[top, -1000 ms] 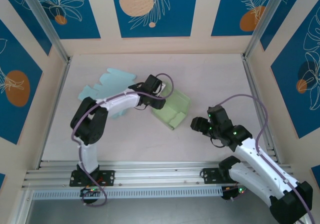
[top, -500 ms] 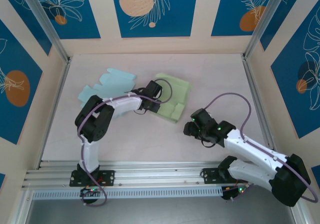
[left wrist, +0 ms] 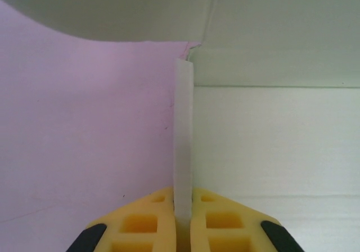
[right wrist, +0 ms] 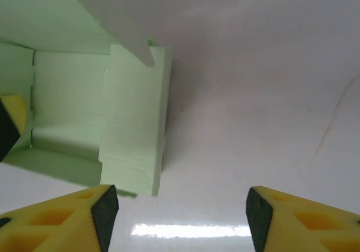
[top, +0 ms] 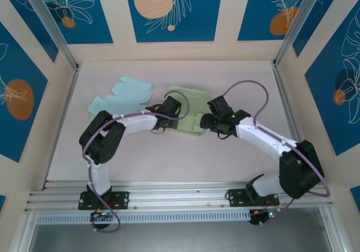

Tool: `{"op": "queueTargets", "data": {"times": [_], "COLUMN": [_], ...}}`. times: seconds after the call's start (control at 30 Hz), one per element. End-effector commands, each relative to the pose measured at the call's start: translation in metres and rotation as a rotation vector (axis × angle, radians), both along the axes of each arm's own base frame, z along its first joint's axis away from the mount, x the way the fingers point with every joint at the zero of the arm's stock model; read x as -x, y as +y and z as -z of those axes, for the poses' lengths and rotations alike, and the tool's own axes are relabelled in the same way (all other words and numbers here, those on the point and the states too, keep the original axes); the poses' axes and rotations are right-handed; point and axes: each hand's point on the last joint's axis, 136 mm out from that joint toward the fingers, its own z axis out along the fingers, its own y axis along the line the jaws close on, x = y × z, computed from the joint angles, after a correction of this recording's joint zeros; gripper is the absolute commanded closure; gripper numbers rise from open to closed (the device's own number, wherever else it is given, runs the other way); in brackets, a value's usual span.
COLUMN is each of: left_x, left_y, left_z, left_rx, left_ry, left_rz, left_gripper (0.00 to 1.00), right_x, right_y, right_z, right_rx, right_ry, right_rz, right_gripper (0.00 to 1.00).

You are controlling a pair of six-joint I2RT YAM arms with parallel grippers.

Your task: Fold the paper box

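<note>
The pale table [top: 169,162] carries the green paper box [top: 194,108], half-folded at mid-table, with a pale blue sheet [top: 124,94] beside it. The left fingers [left wrist: 163,221] pinch 1 upright box wall. The right fingers [right wrist: 79,218] stand wide by the box's other edge, holding nothing.

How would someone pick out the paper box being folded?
Start at the middle of the pale table. The paper box lies there, one wall pinched by the left hand. It is pale green with raised walls; the flat cutout to its left is light blue.

No readable text or labels anywhere.
</note>
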Motion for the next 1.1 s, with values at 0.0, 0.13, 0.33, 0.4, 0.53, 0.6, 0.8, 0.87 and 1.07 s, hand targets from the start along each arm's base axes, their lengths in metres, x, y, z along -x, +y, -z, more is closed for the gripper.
{"op": "queueTargets", "data": {"times": [0.0, 0.13, 0.33, 0.4, 0.53, 0.6, 0.8, 0.87, 1.07], "left_x": [0.018, 0.016, 0.017, 0.017, 0.017, 0.017, 0.014, 0.013, 0.010], "left_y": [0.017, 0.017, 0.015, 0.015, 0.013, 0.011, 0.009, 0.009, 0.011], "left_z": [0.012, 0.012, 0.014, 0.016, 0.019, 0.019, 0.018, 0.018, 0.015], "left_rx": [-0.076, -0.089, -0.095, -0.095, -0.090, -0.085, -0.081, -0.077, -0.088], "left_ry": [0.058, 0.062, 0.070, 0.073, 0.081, 0.083, 0.077, 0.074, 0.062], "left_rz": [-0.029, -0.026, -0.021, -0.021, -0.023, -0.024, -0.033, -0.039, -0.052], "left_gripper": [0.92, 0.92, 0.92, 0.92, 0.92, 0.92, 0.92, 0.92, 0.93], "right_x": [-0.017, -0.031, -0.045, -0.048, -0.050, -0.049, -0.045, -0.043, -0.035], "right_y": [0.010, 0.015, 0.031, 0.035, 0.039, 0.040, 0.025, 0.016, 0.006], "right_z": [0.003, 0.019, 0.036, 0.040, 0.048, 0.054, 0.073, 0.081, 0.091], "right_rx": [-0.022, -0.040, -0.071, -0.074, -0.065, -0.049, 0.127, 0.209, 0.390], "right_ry": [0.009, 0.034, 0.057, 0.064, 0.082, 0.095, 0.137, 0.153, 0.178], "right_rz": [-0.064, -0.064, -0.096, -0.101, -0.108, -0.108, -0.072, -0.059, -0.056], "right_gripper": [0.40, 0.48, 0.50, 0.51, 0.54, 0.55, 0.63, 0.63, 0.63]}}
